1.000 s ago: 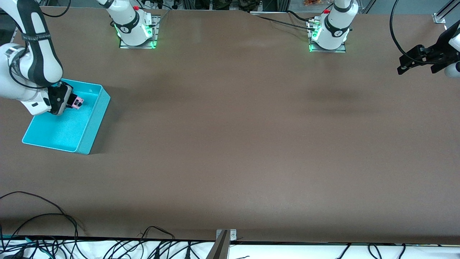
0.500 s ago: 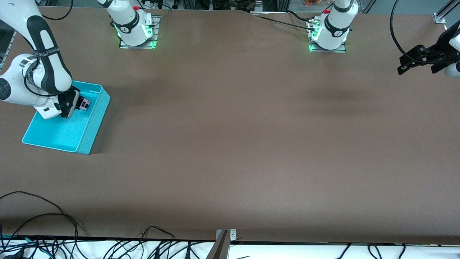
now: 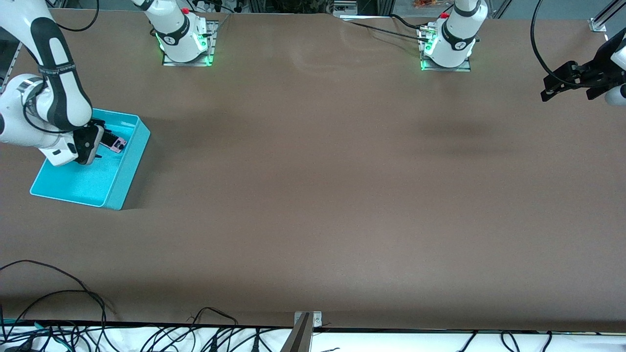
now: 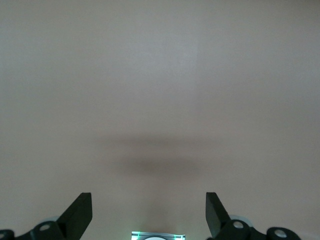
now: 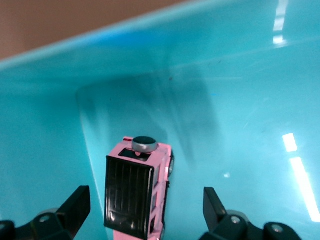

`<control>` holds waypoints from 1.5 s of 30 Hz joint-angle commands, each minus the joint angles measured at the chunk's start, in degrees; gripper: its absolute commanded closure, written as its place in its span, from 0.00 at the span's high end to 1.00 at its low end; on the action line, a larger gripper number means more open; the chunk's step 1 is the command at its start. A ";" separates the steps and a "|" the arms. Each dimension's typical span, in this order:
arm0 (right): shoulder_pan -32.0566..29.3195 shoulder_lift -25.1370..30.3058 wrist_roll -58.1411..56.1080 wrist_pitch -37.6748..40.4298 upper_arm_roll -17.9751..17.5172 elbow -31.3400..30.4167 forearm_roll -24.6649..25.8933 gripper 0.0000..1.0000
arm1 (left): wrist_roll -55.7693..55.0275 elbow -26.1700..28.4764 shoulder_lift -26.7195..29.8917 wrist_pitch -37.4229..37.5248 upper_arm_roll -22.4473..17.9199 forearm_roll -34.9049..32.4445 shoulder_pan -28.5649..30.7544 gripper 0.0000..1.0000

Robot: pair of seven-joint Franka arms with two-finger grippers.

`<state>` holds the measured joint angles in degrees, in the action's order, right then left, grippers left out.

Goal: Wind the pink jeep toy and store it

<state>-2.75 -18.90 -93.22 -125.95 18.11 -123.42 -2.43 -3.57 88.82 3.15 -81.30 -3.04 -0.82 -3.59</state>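
noting the right gripper [image 5: 145,210] open astride the pink jeep toy [image 5: 137,192] in the turquoise bin [image 3: 128,168] — its long axis between our fingers; left gripper [image 4: 149,215] open, waiting.

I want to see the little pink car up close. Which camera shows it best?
The right wrist view: the pink car fills the middle, black roof up, lying in the blue bin between the right gripper's open fingers. The front view shows only a tiny pink speck. The left wrist view shows none of it.

glossy white arms [image 3: 49,73] with black bands, green-lit bases [image 3: 186,49], black cables.
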 commanded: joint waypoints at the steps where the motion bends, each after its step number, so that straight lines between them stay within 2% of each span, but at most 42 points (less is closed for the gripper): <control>1: -0.15 0.97 -0.65 9.30 -1.93 8.71 -1.44 1.00 | -0.12 -1.99 -1.04 1.49 -0.13 0.73 0.16 1.00; 5: -0.15 1.06 1.71 13.87 -3.51 14.42 -1.53 1.00 | -0.12 -2.07 -1.04 1.49 -0.13 0.82 0.16 1.00; 13: -0.06 3.51 18.66 20.47 -7.73 21.46 -1.44 1.00 | -0.12 -2.07 -1.04 1.49 -0.04 0.82 -0.01 1.00; 30: 0.20 4.92 76.40 32.69 -16.96 34.21 -0.47 1.00 | -0.12 -1.99 -1.04 1.49 -0.04 0.82 0.07 1.00; 34: 1.08 4.84 88.18 34.62 -18.28 37.28 2.42 1.00 | -0.12 -1.99 -1.04 1.49 -0.04 0.82 0.07 1.00; 39: 1.70 4.92 97.51 36.47 -18.37 38.52 2.25 1.00 | -0.12 -1.99 -1.04 1.49 -0.04 0.82 0.07 1.00; 45: 1.70 4.84 97.88 37.09 -18.20 40.10 2.34 1.00 | -0.12 -1.99 -1.04 1.49 -0.04 0.82 0.07 1.00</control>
<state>-0.97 -13.63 2.65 -90.85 -0.13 -85.63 -0.94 -3.57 88.82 3.11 -81.04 -3.01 -0.82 -3.60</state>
